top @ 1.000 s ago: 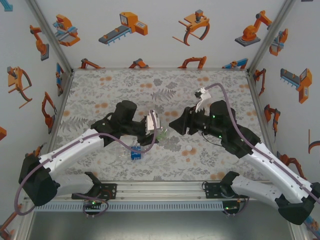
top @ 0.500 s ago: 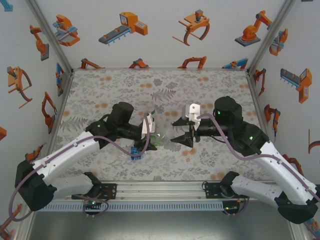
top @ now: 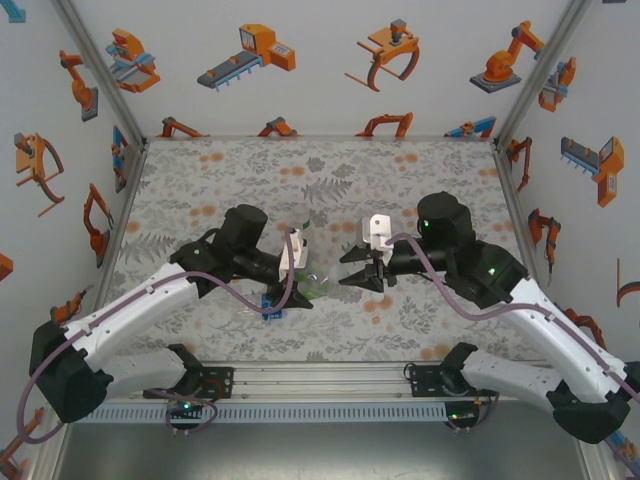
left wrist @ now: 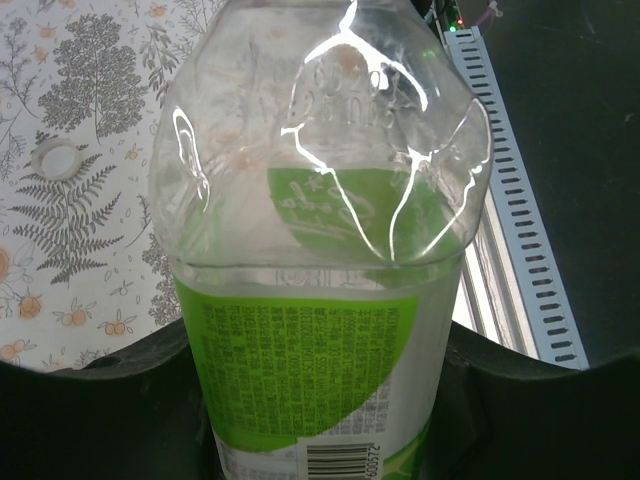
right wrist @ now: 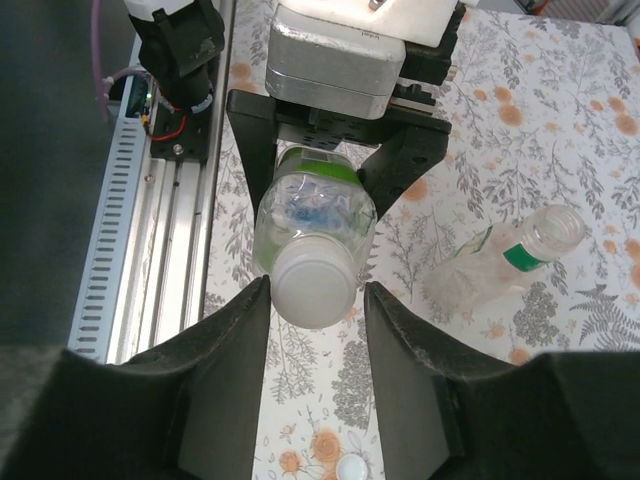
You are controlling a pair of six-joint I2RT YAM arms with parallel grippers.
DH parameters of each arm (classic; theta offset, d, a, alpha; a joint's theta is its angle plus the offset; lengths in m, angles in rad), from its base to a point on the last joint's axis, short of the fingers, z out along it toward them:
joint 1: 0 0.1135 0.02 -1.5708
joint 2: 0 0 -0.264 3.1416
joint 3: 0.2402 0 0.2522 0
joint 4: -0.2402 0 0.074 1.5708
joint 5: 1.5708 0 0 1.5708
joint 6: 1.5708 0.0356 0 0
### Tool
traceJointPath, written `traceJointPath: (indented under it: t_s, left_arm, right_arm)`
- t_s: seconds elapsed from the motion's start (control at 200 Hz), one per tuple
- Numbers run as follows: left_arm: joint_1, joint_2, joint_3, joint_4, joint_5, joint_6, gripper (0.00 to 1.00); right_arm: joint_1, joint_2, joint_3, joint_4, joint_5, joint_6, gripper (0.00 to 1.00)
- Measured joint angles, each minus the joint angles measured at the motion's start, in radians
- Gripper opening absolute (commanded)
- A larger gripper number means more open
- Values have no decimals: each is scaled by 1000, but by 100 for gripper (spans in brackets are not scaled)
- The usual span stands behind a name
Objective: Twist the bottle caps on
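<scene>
My left gripper (left wrist: 318, 362) is shut on the white-and-green labelled bottle (left wrist: 318, 300), holding it level above the table with its neck towards the right arm. A whitish cap (right wrist: 314, 290) sits on that neck. My right gripper (right wrist: 316, 288) is open around the cap: one finger touches its side and the other stands a sliver off. From above, the bottle (top: 318, 286) spans the gap between the left gripper (top: 300, 285) and the right gripper (top: 350, 279). A blue-labelled bottle (top: 270, 305) lies on the table under the left arm.
An uncapped clear bottle with a green neck band (right wrist: 505, 265) lies on the floral table to the side of the held one. A loose cap (right wrist: 349, 468) lies below the right fingers, another cap (left wrist: 57, 158) on the cloth. The slotted metal rail (right wrist: 150, 250) runs along the near edge.
The right wrist has rolled and the gripper has moved left up to the bottle neck. Its jaws have narrowed around the cap. The left gripper has moved the bottle a little towards the near edge.
</scene>
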Motion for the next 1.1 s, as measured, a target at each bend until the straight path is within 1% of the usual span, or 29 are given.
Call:
traceJointPath:
  t_s: [0.215, 0.3, 0.365, 0.446, 0.476, 0.526, 0.651, 0.856, 1.101]
  left_arm:
    - [0, 0, 2, -7, 4, 7, 0]
    - [0, 0, 2, -16, 3, 8, 0]
    - [0, 0, 2, -20, 4, 9, 0]
    - [0, 0, 2, -23, 2, 10, 0]
    - [1, 0, 2, -24, -2, 10, 0]
    - [2, 0, 2, -24, -14, 10, 0]
    - [2, 0, -1, -13, -54, 3, 0]
    - [10, 1, -12, 12, -126, -11, 0]
    - [8, 9, -24, 100, -229, -37, 0]
  right_arm:
    - [0, 3, -6, 12, -14, 27, 32]
    - [0, 3, -13, 20, -16, 41, 24]
    - [1, 3, -14, 23, -15, 56, 14]
    - [1, 3, -21, 31, -5, 91, 6]
    - [1, 2, -25, 38, 6, 114, 0]
    - [2, 1, -33, 53, 26, 157, 0]
    - [6, -14, -76, 118, 113, 345, 0]
    - [6, -24, -154, 227, 280, 780, 0]
    - [6, -20, -161, 212, 480, 1193, 0]
